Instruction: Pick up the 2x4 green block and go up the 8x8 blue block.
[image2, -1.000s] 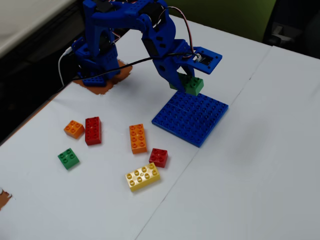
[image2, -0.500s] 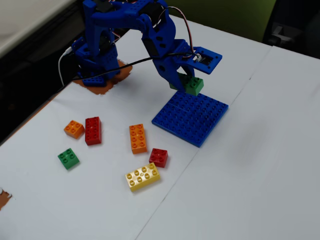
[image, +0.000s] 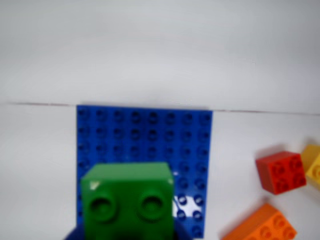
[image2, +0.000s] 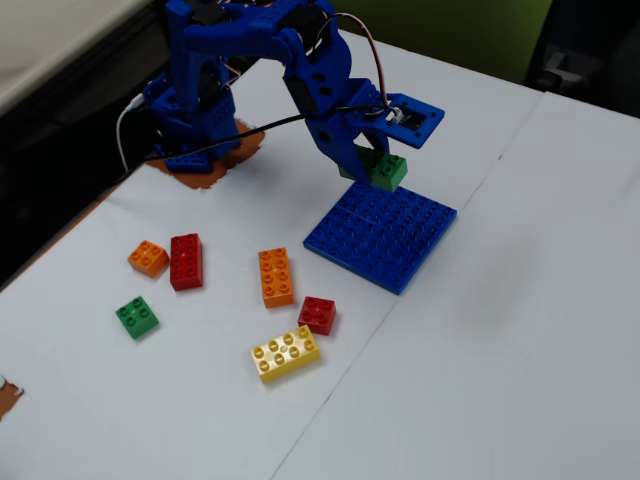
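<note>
The white counter (image2: 480, 330) is lying under everything, with a thin seam running across it in both views. My blue arm (image2: 300, 70) is arching over from its base at the far left of the fixed view and reaching down toward the 8x8 blue block (image2: 385, 235), which is lying flat on the counter and filling the middle of the wrist view (image: 145, 135). My hand (image2: 372, 165) is gripping the 2x4 green block (image2: 385, 172), clamped on it from both sides; in the fixed view the brick is hanging just above the far corner of the blue plate, and I cannot tell whether its underside is touching the studs. In the wrist view the green brick (image: 127, 200) is sitting at the bottom centre, end on with two studs showing, in front of the near rows of the plate. Left of the plate in the fixed view the loose bricks are lying well apart from my hand: a yellow eight-stud brick (image2: 285, 353) nearest the camera, an orange eight-stud brick (image2: 276, 277), a red eight-stud brick (image2: 186, 261), a small red four-stud brick (image2: 317, 314) just beside the yellow one, a small orange four-stud brick (image2: 148, 258) touching or nearly touching the long red one, and a small green four-stud brick (image2: 136, 317) farthest left.
</note>
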